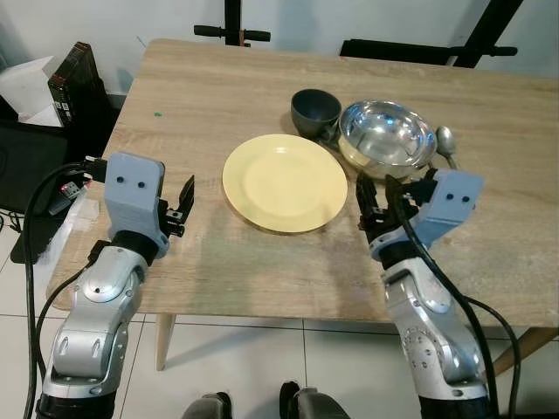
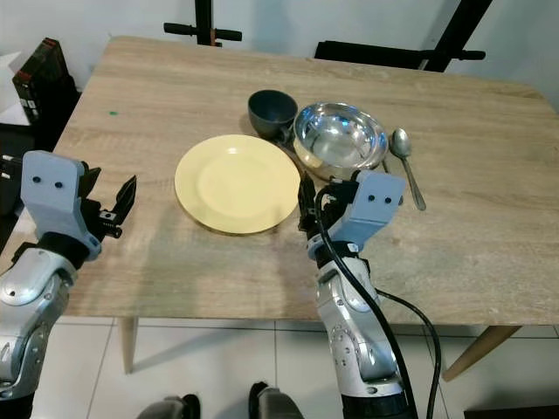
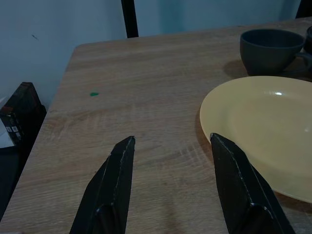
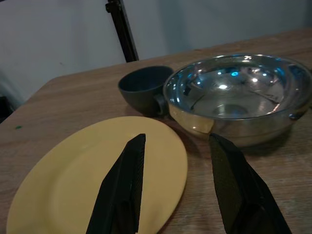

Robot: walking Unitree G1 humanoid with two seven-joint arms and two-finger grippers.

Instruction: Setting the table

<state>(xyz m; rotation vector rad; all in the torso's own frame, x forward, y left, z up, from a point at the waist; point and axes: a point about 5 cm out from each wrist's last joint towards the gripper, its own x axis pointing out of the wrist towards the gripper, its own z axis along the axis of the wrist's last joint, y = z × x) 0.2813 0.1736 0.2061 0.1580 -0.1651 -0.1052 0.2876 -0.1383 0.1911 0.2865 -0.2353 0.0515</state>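
Note:
A yellow plate (image 1: 285, 182) lies in the middle of the wooden table (image 1: 218, 96). Behind it stand a dark grey cup (image 1: 314, 113) and a shiny steel bowl (image 1: 386, 135), touching each other. A metal spoon (image 1: 446, 142) lies just right of the bowl. My left gripper (image 1: 181, 208) hovers open over the table's left part, a little left of the plate (image 3: 263, 126). My right gripper (image 1: 378, 199) is open at the plate's right edge (image 4: 97, 180), just in front of the bowl (image 4: 239, 97) and cup (image 4: 141, 90).
Dark boxes and white packaging (image 1: 70, 83) stand on the floor left of the table. Black stand legs (image 1: 231, 33) rise behind the far edge. A small green speck (image 1: 157, 113) marks the table's left part. The near table edge runs beneath both forearms.

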